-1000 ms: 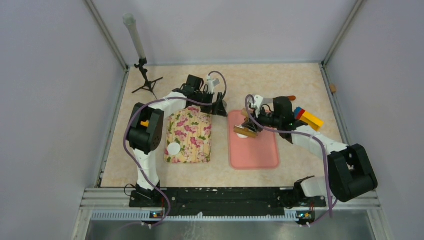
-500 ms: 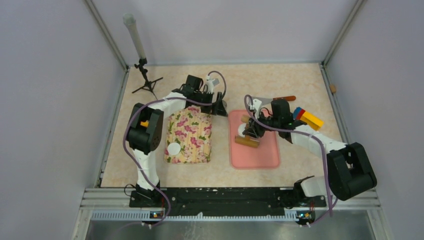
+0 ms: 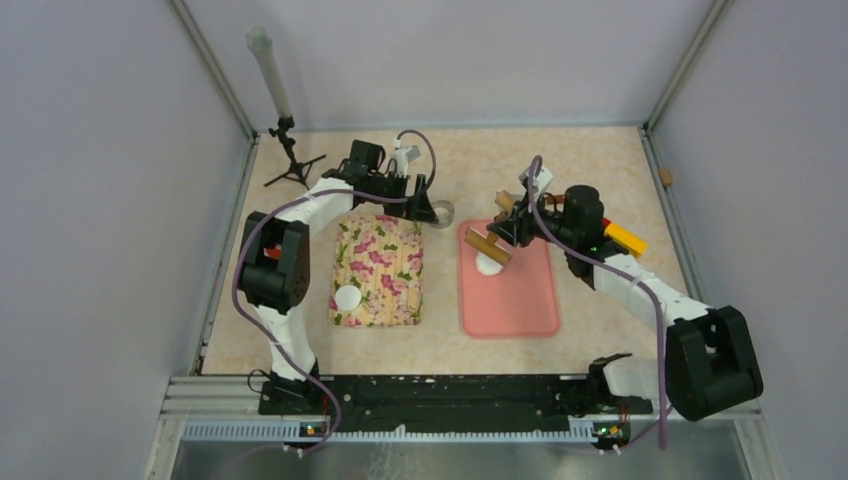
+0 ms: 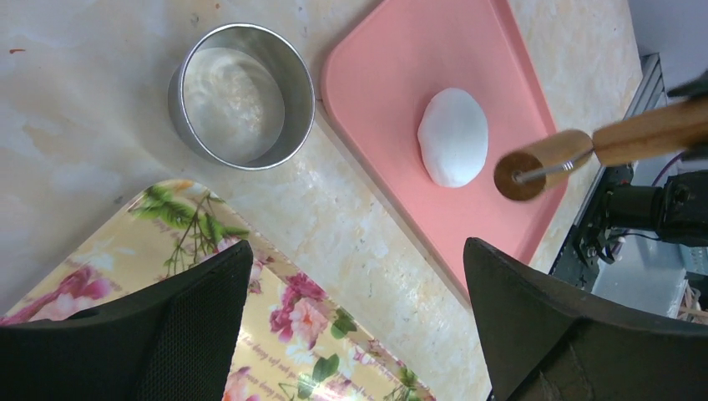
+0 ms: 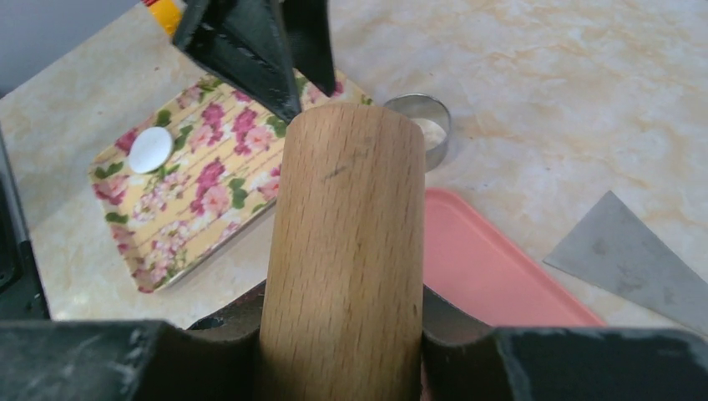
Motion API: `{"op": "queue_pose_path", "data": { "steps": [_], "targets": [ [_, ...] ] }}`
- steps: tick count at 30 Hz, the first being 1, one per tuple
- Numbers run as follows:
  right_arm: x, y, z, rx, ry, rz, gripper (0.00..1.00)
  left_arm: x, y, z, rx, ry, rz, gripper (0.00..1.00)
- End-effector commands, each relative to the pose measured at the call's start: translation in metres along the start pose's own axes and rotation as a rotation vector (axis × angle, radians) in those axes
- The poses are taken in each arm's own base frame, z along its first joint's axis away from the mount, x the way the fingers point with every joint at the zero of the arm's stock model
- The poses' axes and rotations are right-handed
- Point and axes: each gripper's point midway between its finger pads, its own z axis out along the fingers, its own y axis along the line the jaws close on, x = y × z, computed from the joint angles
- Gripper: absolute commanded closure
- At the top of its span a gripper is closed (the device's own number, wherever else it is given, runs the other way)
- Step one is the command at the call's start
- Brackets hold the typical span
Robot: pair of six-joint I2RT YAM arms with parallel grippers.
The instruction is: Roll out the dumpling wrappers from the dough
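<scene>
**Operator:** Where does the dough (image 4: pixel 452 136) lie?

**Technician:** On the pink board (image 4: pixel 401 50), just beside the pin (image 4: pixel 534 163), on its side toward the arm bases. The pin's long axis runs obliquely across the board.

**Operator:** And the jaws?

**Technician:** The right jaws are clamped on the pin, and the right arm is the nearer one. The left jaws are spread wide and empty, by the ring cutter (image 4: pixel 242 94). One wrapper (image 3: pixel 347 297) lies on the floral tray (image 3: pixel 385 270).

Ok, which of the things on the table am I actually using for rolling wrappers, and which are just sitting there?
In the job: dough, pink board under it, rolling pin in the right claw, metal ring cutter, floral tray holding one wrapper.

Just lying about: tripod stand back left, toy blocks by the right arm, grey scraper blade.
</scene>
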Motion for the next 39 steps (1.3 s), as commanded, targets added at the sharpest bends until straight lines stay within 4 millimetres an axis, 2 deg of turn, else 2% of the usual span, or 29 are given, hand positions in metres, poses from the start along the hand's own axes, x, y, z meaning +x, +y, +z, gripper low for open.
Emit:
{"op": "queue_pose_path", "data": {
  "steps": [1, 4, 11, 16, 25, 27, 29, 33, 35, 37, 39],
  "targets": [
    [0.006, -0.035, 0.005, 0.164, -0.028, 0.030, 1.00, -0.013, -0.021, -0.022, 0.014, -0.012, 0.112, 0.05],
    [0.035, -0.050, 0.005, 0.234, 0.037, 0.059, 1.00, -0.006, -0.019, -0.024, 0.001, -0.001, 0.122, 0.05],
    [0.092, -0.051, 0.010, 0.244, 0.200, 0.225, 1.00, -0.003, -0.018, -0.027, 0.001, -0.004, 0.124, 0.05],
    [0.107, -0.049, 0.004, 0.273, 0.225, 0.298, 1.00, -0.005, -0.020, -0.025, 0.023, -0.010, 0.116, 0.05],
    [0.118, -0.048, -0.002, 0.302, 0.220, 0.337, 1.00, -0.005, -0.017, -0.020, 0.026, -0.019, 0.085, 0.05],
    [0.114, -0.047, 0.000, 0.286, 0.216, 0.328, 1.00, -0.006, -0.017, -0.019, 0.030, -0.023, 0.080, 0.04],
    [0.100, -0.046, 0.002, 0.263, 0.191, 0.285, 1.00, -0.007, -0.017, -0.017, 0.031, -0.028, 0.075, 0.04],
    [0.047, -0.058, -0.001, 0.309, 0.078, 0.087, 1.00, -0.013, -0.013, -0.013, 0.007, -0.048, 0.048, 0.02],
    [0.031, -0.058, -0.005, 0.323, 0.043, -0.007, 1.00, -0.016, -0.010, -0.010, -0.019, -0.058, 0.030, 0.02],
    [0.030, -0.060, -0.007, 0.341, 0.054, -0.073, 1.00, -0.018, -0.010, -0.004, -0.032, -0.063, 0.013, 0.02],
    [0.038, -0.059, -0.005, 0.347, 0.082, -0.109, 1.00, -0.021, -0.009, 0.005, -0.060, -0.062, -0.002, 0.02]
  ]
}}
